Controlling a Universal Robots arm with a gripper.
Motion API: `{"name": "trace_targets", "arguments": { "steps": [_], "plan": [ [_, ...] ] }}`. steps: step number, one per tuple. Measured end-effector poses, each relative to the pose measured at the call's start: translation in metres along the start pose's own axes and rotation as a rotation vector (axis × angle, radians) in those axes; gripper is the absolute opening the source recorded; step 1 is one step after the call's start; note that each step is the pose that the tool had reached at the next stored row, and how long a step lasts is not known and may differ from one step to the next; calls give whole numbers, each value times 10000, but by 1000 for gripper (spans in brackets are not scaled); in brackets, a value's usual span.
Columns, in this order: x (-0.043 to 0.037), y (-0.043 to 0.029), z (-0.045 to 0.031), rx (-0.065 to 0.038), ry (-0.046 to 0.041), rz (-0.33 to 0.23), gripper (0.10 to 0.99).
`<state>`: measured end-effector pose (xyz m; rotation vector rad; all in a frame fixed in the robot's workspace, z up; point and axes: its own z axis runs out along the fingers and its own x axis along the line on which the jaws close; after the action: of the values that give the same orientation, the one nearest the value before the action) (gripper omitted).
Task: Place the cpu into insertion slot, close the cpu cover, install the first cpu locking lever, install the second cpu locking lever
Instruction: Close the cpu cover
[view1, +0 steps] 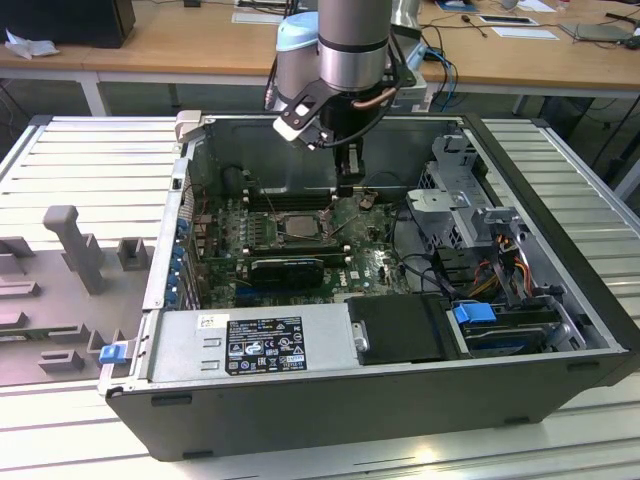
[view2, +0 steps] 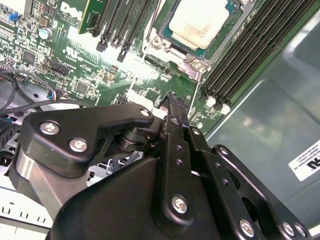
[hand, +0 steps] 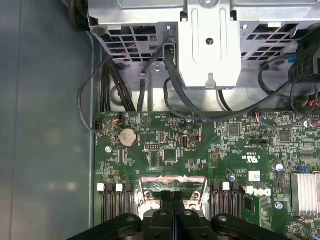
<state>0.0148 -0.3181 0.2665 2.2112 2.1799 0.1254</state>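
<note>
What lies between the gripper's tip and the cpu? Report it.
In the second wrist view, a strip of green board and the silvery metal edge of the insertion slot lie between the gripper and the cpu.

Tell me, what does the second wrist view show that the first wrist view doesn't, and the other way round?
The second wrist view gives you the cpu, silvery top up, and a white label. The first wrist view gives you a round coin battery, a grey metal drive cage and black cables below it. Both wrist views share the green circuit board, the long black memory slots, the insertion slot with its silvery surround, and the black gripper, shut, beside that slot.
</note>
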Motion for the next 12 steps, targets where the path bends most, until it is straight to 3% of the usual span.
{"name": "trace_targets", "arguments": {
  "steps": [6,12],
  "plan": [
    [1,83,7,1,1,0,106],
    [3,267,24,27,0,0,106]
  ]
}}
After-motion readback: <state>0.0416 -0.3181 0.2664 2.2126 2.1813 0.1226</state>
